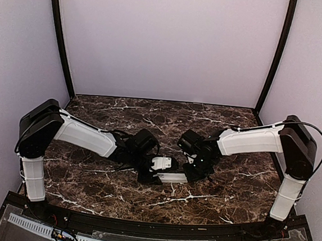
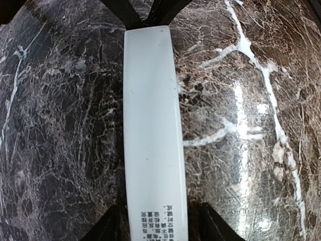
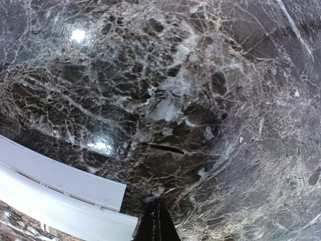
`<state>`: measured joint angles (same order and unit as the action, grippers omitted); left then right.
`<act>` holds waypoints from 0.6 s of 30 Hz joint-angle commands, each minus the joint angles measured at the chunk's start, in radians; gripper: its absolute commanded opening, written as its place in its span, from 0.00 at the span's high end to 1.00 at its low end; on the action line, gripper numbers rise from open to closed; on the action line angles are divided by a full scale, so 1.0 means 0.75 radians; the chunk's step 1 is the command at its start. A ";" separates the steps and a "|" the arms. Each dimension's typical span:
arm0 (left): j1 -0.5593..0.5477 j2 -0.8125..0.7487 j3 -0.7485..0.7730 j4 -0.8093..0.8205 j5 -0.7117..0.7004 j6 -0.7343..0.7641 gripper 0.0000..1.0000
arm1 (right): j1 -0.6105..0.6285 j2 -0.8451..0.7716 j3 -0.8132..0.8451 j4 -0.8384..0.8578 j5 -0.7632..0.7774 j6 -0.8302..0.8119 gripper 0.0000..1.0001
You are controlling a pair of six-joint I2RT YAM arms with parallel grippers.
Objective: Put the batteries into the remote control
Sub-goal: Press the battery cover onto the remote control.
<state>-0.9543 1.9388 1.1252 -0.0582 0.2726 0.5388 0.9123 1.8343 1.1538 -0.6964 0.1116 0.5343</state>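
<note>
We have the slim white rectangular plastic remote control (image 2: 153, 135) on the dark marble bench (image 1: 199, 200), left end effector (image 1: 148, 173) open around one end, right end effector (image 1: 193, 171) apparently pressed together beside the other; next, fetch batteries, none visible.

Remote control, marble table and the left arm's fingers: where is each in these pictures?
remote control (image 2: 153, 125): left wrist view, middle of its white back face.
marble table (image 1: 210, 201): top view, bare near part.
left fingers (image 2: 108, 226): left wrist view, dark fingertip beside the remote's printed end.
</note>
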 commanded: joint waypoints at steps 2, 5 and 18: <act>-0.010 -0.108 -0.013 -0.016 0.023 -0.009 0.43 | 0.009 0.037 0.013 -0.033 0.060 -0.008 1.00; -0.010 -0.136 -0.010 -0.009 0.019 -0.023 0.41 | 0.009 0.032 0.014 -0.036 0.062 -0.007 1.00; -0.010 -0.513 -0.140 -0.176 -0.547 -0.572 0.72 | -0.001 0.021 0.014 -0.042 0.074 -0.025 1.00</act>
<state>-0.9585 1.6279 1.0435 -0.0544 0.1661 0.3553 0.9127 1.8359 1.1549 -0.7044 0.1471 0.5255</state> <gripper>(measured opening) 0.413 0.003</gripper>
